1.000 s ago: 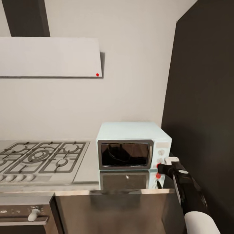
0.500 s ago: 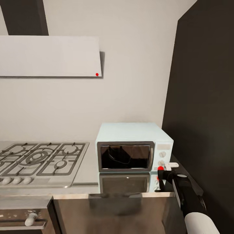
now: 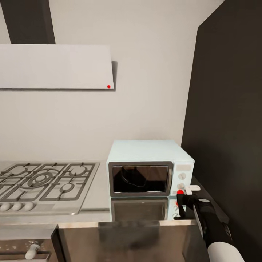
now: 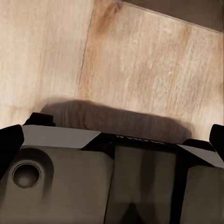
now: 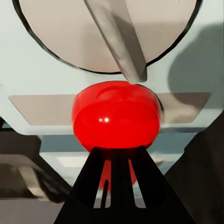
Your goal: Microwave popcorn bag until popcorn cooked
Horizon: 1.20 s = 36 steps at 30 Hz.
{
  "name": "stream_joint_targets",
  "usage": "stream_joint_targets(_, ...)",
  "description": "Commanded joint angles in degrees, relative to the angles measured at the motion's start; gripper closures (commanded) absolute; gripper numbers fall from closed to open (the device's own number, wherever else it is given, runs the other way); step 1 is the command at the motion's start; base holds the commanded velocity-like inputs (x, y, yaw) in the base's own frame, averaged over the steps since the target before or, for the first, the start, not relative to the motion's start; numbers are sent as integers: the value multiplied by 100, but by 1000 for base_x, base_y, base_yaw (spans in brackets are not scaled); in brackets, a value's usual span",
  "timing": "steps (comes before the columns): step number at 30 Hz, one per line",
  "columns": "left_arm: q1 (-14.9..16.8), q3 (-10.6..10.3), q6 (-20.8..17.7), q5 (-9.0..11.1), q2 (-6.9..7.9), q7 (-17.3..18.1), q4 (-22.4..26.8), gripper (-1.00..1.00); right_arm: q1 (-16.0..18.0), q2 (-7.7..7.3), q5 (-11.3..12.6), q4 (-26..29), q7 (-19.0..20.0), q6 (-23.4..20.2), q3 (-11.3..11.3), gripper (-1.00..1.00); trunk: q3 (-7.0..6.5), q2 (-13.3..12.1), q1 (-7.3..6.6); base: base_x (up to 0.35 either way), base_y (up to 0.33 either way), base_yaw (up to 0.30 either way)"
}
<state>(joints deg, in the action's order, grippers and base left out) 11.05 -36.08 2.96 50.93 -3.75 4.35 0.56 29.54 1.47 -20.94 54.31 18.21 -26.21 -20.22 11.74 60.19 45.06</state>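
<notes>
The pale mint-blue microwave (image 3: pixel 149 154) stands on the grey countertop (image 3: pixel 94 205) with its dark glass door (image 3: pixel 140 179) closed. Behind the glass I make out faint shapes, and the popcorn bag and popcorn are hidden. My right gripper (image 3: pixel 181 197) is shut, its tip right at the small red light (image 3: pixel 180 192) below the two white knobs (image 3: pixel 182 176). In the right wrist view the red light (image 5: pixel 116 116) glows just beyond the closed fingertips (image 5: pixel 116 182), under a knob (image 5: pixel 107 32). The left wrist view looks down at a wooden floor (image 4: pixel 140 60), with the finger ends far apart.
A gas hob (image 3: pixel 43 182) lies in the countertop left of the microwave, under a white hood (image 3: pixel 54 67). A tall dark cabinet (image 3: pixel 229 127) stands close on the right. An oven knob (image 3: pixel 32 251) shows at the lower left.
The whole view has shifted slightly, so the camera moved. My right gripper stays at the microwave's lower right front by the red light.
</notes>
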Motion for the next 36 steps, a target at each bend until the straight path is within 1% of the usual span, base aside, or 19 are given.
stream_joint_targets(1, 7, -49, 19, 57, -3, 26, -13, -100, 159, 9, -37, 19, 51, -16, -26, 100, 7, 2, 115, 206, 0, 0)
stream_joint_targets(5, 4, -53, 20, 57, -3, 22, -12, -100, 158, 6, -37, 35, 69, -16, -26, 100, 7, 2, 115, 20, 0, 0)
stream_joint_targets(8, 6, -53, 20, 57, -3, 22, -12, -100, 159, 13, -12, 150, 136, -17, -32, 100, 7, 2, 115, 1, 0, 0)
stream_joint_targets(13, 6, -54, 20, 57, -8, 22, -12, -100, 159, 14, -12, 186, 94, -22, -35, 100, 7, 2, 115, -9, 0, 0)
stream_joint_targets(36, 8, -57, 20, 66, -12, 22, -13, -100, 158, 19, -50, 180, 95, -33, -26, 100, 7, 2, 115, -330, 0, 0)
